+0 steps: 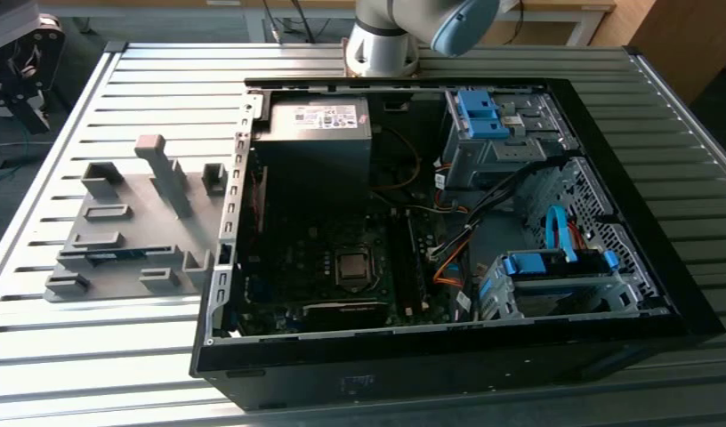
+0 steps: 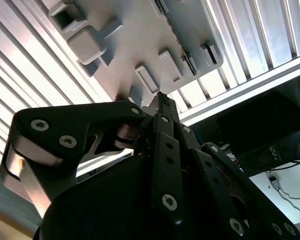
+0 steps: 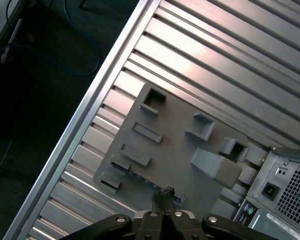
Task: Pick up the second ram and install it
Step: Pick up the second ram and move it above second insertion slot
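The second ram is a thin dark blue-green stick lying in a slot along the near edge of the grey holder tray, to the exterior view's left of the open computer case. In the first wrist view my gripper hangs high above that same edge of the tray, over the dark strip of the ram. Its fingers are shut together with nothing between them. In the second wrist view the gripper points at the tray. The long black memory slots lie beside the processor socket.
The case stands on a slatted aluminium table, with the arm's base behind it. Inside are a power supply, blue drive cages and loose cables. The table's edge runs close to the tray, with dark floor and cables beyond.
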You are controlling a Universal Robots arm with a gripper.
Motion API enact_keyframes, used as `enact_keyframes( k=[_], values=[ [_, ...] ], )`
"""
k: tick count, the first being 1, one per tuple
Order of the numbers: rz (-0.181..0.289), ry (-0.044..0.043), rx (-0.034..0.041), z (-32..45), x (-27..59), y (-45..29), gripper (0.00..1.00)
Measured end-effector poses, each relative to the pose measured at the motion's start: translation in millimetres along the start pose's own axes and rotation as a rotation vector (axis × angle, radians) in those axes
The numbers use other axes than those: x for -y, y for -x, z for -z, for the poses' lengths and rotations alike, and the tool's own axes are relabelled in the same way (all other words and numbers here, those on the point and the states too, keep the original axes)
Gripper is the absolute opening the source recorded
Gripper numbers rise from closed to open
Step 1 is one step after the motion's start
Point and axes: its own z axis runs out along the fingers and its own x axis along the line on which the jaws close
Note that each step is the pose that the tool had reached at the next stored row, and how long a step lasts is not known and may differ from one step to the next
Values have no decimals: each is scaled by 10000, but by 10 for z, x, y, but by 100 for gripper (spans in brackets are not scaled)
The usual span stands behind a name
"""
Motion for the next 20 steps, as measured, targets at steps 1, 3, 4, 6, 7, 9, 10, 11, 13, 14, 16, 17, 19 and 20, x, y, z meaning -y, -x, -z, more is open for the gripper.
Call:
enact_keyframes(
  k=[1,3,4,6,7,9,10,11,13,14,16,17,19,20],
  values=[
    [39,0,-2,0,0,0,11],
    [122,0,-6,0,0,-1,11],
    [168,0,-8,0,0,-1,11],
    [248,0,-12,0,0,-1,11],
    [290,0,-13,1,0,-1,11],
    [369,0,-16,0,1,-2,11],
    [411,1,-17,0,1,-3,11],
    [453,1,-19,0,1,-3,11],
    [534,1,-23,0,1,-3,11],
    [574,1,-24,0,1,-4,11],
    [652,1,-28,0,1,-5,11],
    [689,1,-29,0,1,-5,11],
    [767,2,-33,0,2,-6,11],
    [805,1,-35,0,2,-7,11]
  ],
)
